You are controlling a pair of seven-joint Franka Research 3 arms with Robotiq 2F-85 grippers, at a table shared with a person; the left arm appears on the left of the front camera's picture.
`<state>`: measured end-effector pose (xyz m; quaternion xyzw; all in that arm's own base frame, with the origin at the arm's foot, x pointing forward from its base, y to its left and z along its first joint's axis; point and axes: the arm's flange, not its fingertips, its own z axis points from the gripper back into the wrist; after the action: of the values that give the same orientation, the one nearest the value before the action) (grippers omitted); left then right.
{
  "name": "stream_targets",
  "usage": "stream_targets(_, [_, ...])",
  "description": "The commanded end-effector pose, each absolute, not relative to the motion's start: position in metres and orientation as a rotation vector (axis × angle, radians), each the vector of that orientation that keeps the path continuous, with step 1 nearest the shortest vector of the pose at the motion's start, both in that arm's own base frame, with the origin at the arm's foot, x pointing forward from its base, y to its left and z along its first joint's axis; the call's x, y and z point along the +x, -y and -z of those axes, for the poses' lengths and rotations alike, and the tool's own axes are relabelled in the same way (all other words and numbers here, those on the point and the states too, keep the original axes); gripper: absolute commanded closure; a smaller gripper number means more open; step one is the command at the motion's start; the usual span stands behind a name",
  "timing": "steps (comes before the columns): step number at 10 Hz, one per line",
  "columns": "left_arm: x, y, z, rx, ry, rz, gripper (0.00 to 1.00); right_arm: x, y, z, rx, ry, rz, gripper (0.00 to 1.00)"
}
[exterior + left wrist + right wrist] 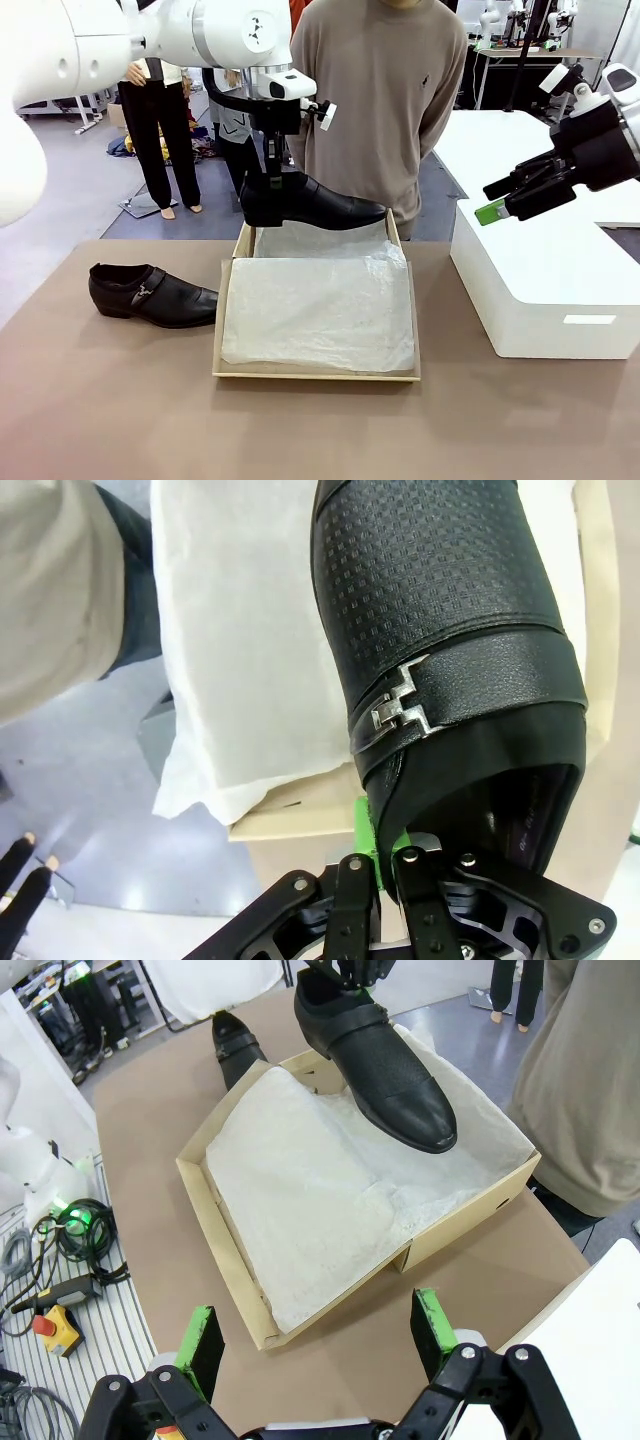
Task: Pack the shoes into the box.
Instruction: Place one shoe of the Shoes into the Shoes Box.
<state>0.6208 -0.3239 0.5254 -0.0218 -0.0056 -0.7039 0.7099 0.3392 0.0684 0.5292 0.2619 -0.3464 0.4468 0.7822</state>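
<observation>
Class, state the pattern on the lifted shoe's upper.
Lifted shoe: black, fine embossed grid of squares; clearest in the left wrist view.

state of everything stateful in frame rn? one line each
box: open, no shoe inside
tissue paper: spread out, lining box
held shoe: lifted, roughly level, above box's far end
other shoe: upright on table, left of box
left gripper: shut on held shoe's heel rim
right gripper: open, empty, raised near white block
</observation>
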Motion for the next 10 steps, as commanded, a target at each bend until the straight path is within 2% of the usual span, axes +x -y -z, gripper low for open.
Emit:
stream_targets(1, [0.619, 0.324, -0.532, -0.044, 0.023, 1.56, 1.0, 0.344, -0.069, -0.528, 0.58, 0.779, -0.984, 0.0])
stream_targets(6, [0.621, 0.324, -0.525, -0.048, 0.013, 1.562, 1.0, 0.344, -0.069, -0.528, 0.58, 0.779, -0.984, 0.0])
stream_targets(10, [0.641, 0.342, -0.516, -0.036, 0.021, 1.591, 1.0, 0.344, -0.069, -0.528, 0.58, 0.779, -0.984, 0.0])
